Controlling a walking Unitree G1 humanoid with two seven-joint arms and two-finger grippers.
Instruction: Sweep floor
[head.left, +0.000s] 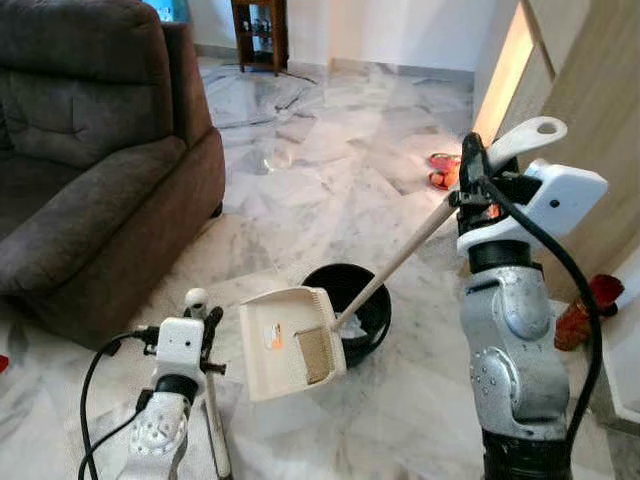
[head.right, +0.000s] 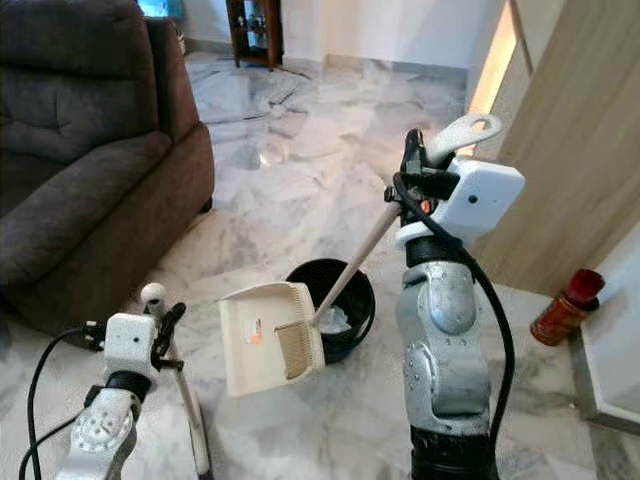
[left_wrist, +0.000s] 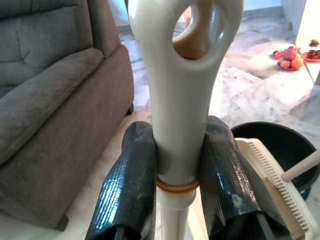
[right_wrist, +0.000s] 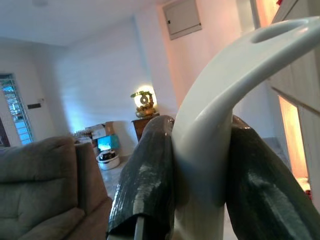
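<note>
A brown sofa (head.left: 90, 150) stands at the far left on the marble floor (head.left: 330, 180). Near left, the left gripper (left_wrist: 175, 165) is clenched on a broom handle (left_wrist: 180, 95). In the middle, a cream dustpan (head.left: 290, 340) tilts over a black bin (head.left: 355, 305). At right, the right gripper (right_wrist: 200, 165) is clenched on the dustpan's long handle (head.left: 400, 255). A red bottle (head.right: 565, 305) stands far right.

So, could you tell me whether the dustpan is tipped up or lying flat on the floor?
Tipped up. The right gripper holds the dustpan by its long handle, lifted off the floor and tilted beside the black bin.
</note>
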